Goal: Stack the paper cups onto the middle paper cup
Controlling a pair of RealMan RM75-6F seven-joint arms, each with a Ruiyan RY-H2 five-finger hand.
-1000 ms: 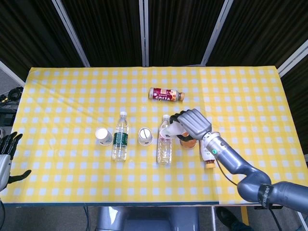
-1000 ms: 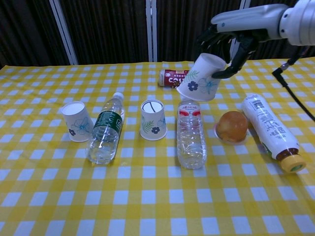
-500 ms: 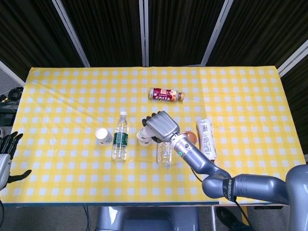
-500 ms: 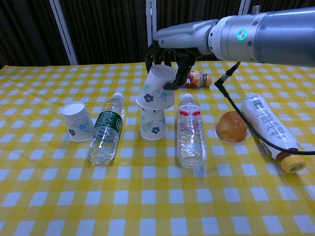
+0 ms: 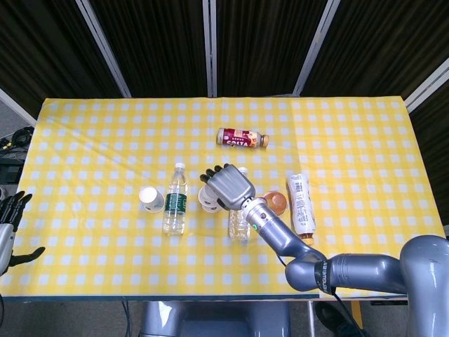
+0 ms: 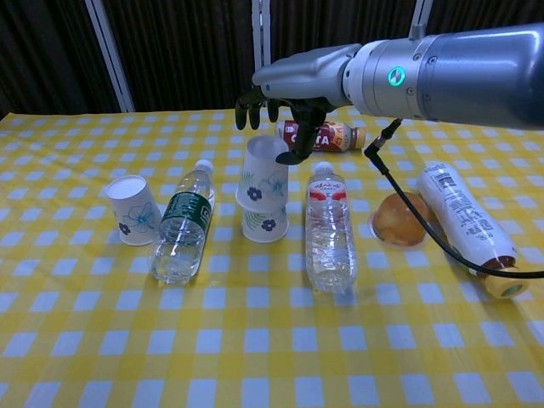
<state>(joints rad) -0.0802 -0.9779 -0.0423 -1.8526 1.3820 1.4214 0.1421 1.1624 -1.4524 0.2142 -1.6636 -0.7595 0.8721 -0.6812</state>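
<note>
One floral paper cup (image 6: 262,174) sits upside down, nested over the middle paper cup (image 6: 264,224), which is also upside down at the table's centre. My right hand (image 6: 285,102) hovers just above this stack with its fingers spread off the cup; the thumb hangs close by the cup's upper right edge. In the head view the right hand (image 5: 228,186) covers only the right part of the stack (image 5: 208,201). A third paper cup (image 6: 133,209) stands alone at the left. My left hand (image 5: 10,228) waits off the table's left edge, holding nothing, fingers apart.
A green-labelled water bottle (image 6: 181,223) lies between the left cup and the stack. A clear bottle (image 6: 328,229) lies just right of the stack. Further right sit a round orange item (image 6: 400,218) and a white bottle (image 6: 463,223). A brown drink bottle (image 6: 321,134) lies behind.
My right hand carried the cup leftward from over the clear bottle, lowered it onto the middle cup, and its fingers have spread off it. The left hand stayed put.
</note>
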